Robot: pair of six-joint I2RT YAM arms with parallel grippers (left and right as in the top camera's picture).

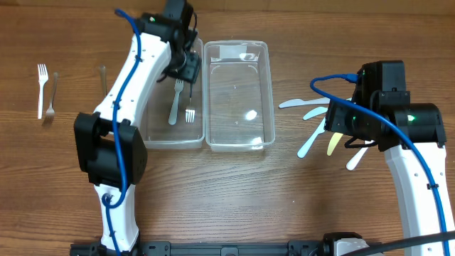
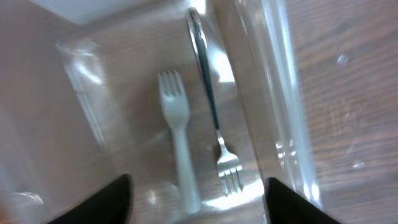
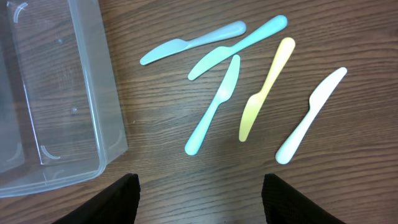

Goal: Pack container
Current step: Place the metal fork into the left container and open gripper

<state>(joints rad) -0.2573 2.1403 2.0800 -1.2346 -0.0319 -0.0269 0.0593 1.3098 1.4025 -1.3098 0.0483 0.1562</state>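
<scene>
Robot lab: two arms at wooden table

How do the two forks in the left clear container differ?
The white plastic fork is matte with a broad handle; the metal fork is shiny with a thin one. In the left wrist view the white plastic fork's tines point up, the metal fork's down. Both lie flat, side by side, in the clear container.

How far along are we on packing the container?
Done: two forks lie in the left bin. In hand: nothing; the left gripper is open over them, the right gripper open above the five knives. Left: those knives and the loose forks at the left end of the table.
</scene>
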